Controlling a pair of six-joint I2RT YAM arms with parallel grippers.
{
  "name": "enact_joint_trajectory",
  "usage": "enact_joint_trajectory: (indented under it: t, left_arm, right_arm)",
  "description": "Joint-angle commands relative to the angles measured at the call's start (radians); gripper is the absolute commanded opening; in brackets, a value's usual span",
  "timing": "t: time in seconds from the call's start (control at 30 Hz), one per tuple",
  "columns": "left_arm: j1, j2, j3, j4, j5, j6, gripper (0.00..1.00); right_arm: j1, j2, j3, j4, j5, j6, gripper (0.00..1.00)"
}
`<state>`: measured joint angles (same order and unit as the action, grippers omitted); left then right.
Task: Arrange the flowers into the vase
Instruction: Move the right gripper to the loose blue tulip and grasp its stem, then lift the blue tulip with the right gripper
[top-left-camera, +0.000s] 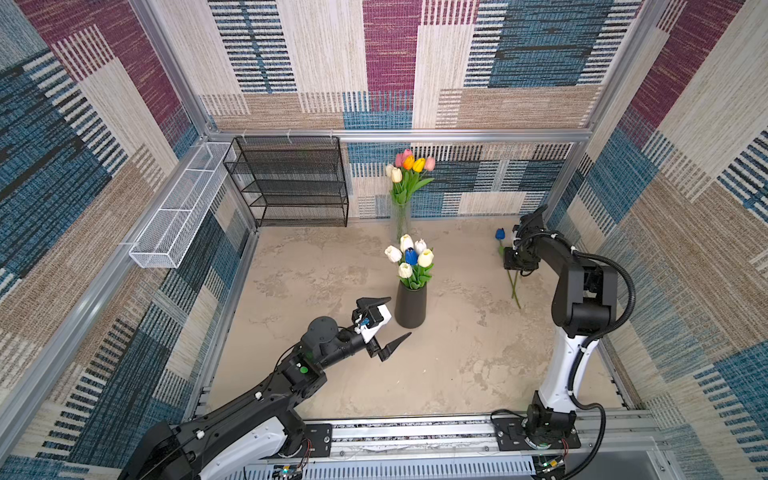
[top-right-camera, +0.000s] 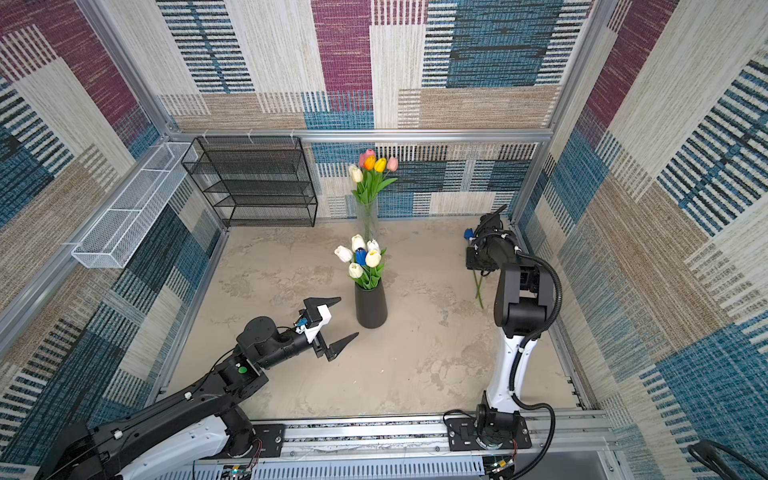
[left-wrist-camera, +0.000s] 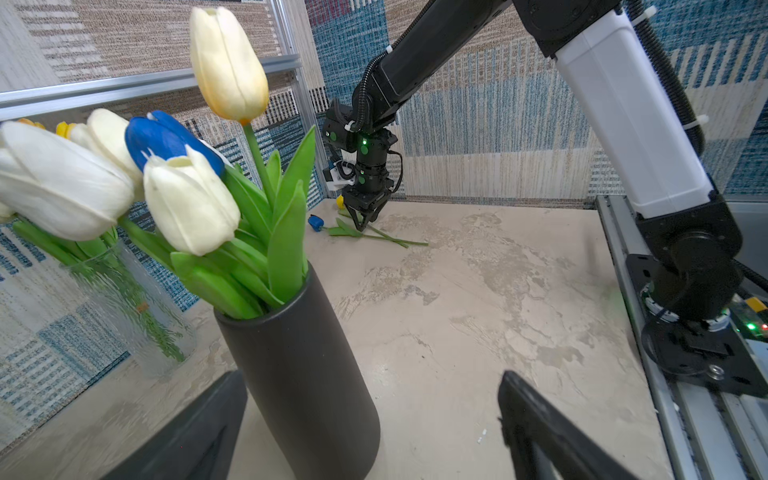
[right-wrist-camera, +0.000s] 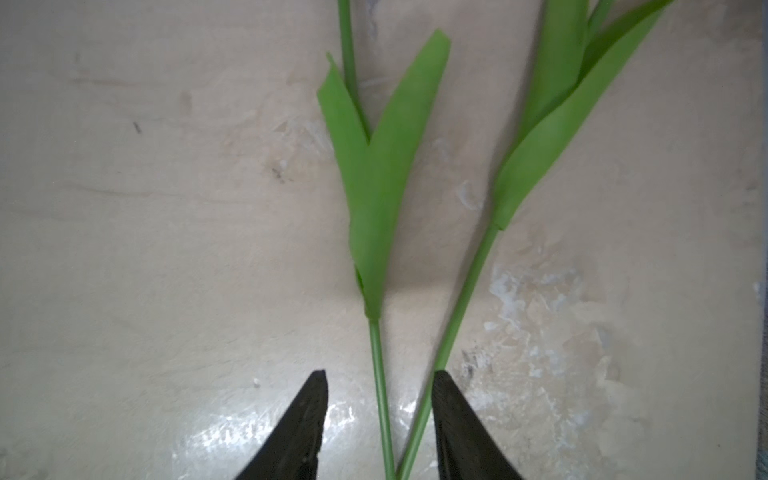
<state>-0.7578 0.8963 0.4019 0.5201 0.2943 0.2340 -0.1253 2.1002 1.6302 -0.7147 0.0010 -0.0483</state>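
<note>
**Entry: loose-flower pick-up, right side**

**Items in hand:** two tulips lie flat on the tabletop (top-left-camera: 457, 353) under the right jaws. One is the blue-headed tulip (left-wrist-camera: 316, 223), the other the yellow-headed tulip (left-wrist-camera: 340, 202). Both heads lie beyond the jaw tips, and the stems trail back beneath the jaws.

**Right jaws:** they point straight down with a narrow gap, low over the tabletop, and grip nothing yet. One stem (right-wrist-camera: 380, 374) lies between the tips. The second stem (right-wrist-camera: 461, 299) slants along the inner edge of one tip, contact uncertain, and meets the first deeper between the jaws.

**Step, as judged:** a loose flower is about to be grasped.

**Next move calls for:** closing on a stem and lifting it, then turning it upright and carrying it to the black vase (top-left-camera: 410, 309). Because the stems converge inside the jaws, both may come up together.

**Left jaws:** wide and empty. The black vase stands just ahead of the tips, apart from them.

**Already placed:**
- The white-and-blue bunch (top-left-camera: 411, 259) stands in the black vase.
- The mixed bunch (top-left-camera: 409, 164) stands in the glass vase (top-left-camera: 401, 220), farther beyond the left jaws.

**Room:**
- The tabletop between the right jaws and the black vase is bare.
- The side wall (top-left-camera: 602, 199) stands near the outer side of the right jaws, leaving little swing there.
- The black vase's mouth is crowded with leaves, so the entry gap is small.
- The wire shelf (top-left-camera: 291, 183) and the mesh basket (top-left-camera: 174, 212) are well apart from both jaws.
</note>
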Motion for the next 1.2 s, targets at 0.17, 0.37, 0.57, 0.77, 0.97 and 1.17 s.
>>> enact_joint_trajectory:
  t: [0.17, 0.37, 0.57, 0.77, 0.97, 1.17]
  left_arm:
    - [0.000, 0.034, 0.011, 0.040, 0.025, 0.001, 0.97]
    - [0.000, 0.034, -0.004, 0.060, 0.019, -0.005, 0.97]
    - [0.000, 0.019, -0.001, 0.044, 0.008, -0.001, 0.97]
    - [0.000, 0.017, -0.007, 0.061, 0.004, -0.016, 0.97]
    - [0.000, 0.006, -0.021, 0.069, -0.010, -0.020, 0.97]
    - [0.000, -0.013, -0.023, 0.063, -0.022, -0.018, 0.97]
  right_arm:
    - [0.003, 0.042, 0.011, 0.036, 0.008, -0.028, 0.38]
    - [0.003, 0.068, 0.014, 0.050, -0.005, -0.035, 0.30]
    - [0.003, 0.058, -0.003, 0.088, -0.058, -0.033, 0.20]
    - [0.003, 0.061, 0.002, 0.105, -0.096, -0.019, 0.10]
    - [0.010, 0.019, -0.027, 0.156, -0.206, 0.017, 0.07]
    - [0.010, -0.055, -0.074, 0.208, -0.248, 0.054, 0.04]
